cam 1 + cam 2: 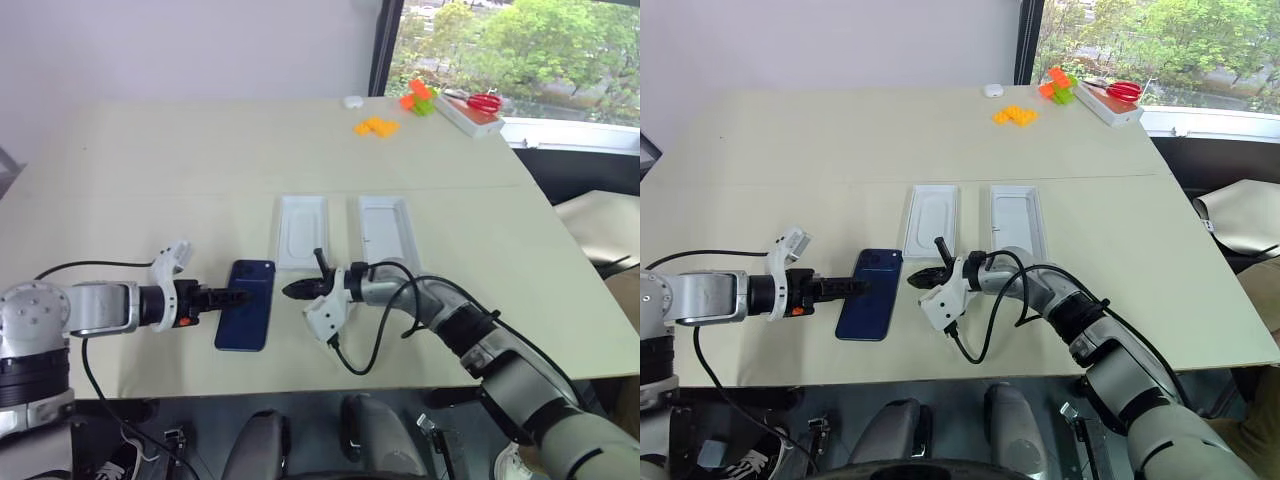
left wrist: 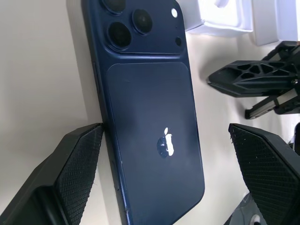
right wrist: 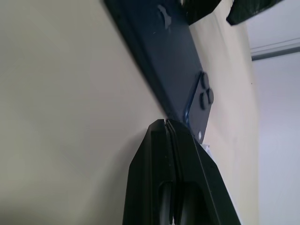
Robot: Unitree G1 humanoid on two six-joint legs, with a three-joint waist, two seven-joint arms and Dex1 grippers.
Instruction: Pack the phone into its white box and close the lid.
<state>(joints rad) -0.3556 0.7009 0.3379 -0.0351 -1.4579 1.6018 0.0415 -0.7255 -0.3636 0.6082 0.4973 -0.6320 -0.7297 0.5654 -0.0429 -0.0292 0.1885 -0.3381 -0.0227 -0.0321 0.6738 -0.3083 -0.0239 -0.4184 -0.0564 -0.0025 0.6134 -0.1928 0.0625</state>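
The left gripper has its jaws spread wide, straddling the left long edge of the phone, which lies back-up on the tabletop. The right gripper has its jaws pressed together, pointing at the phone's other long edge, seemingly just short of it. Beyond stand 2 white trays, side by side.

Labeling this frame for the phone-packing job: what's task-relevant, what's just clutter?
Job:
- phone, flat on table, back up
- two white trays beyond it, box parts
- left gripper, fingers open around phone
- right gripper, fingers shut

Clutter:
- long box with red scissors
- orange and green blocks
- small white object
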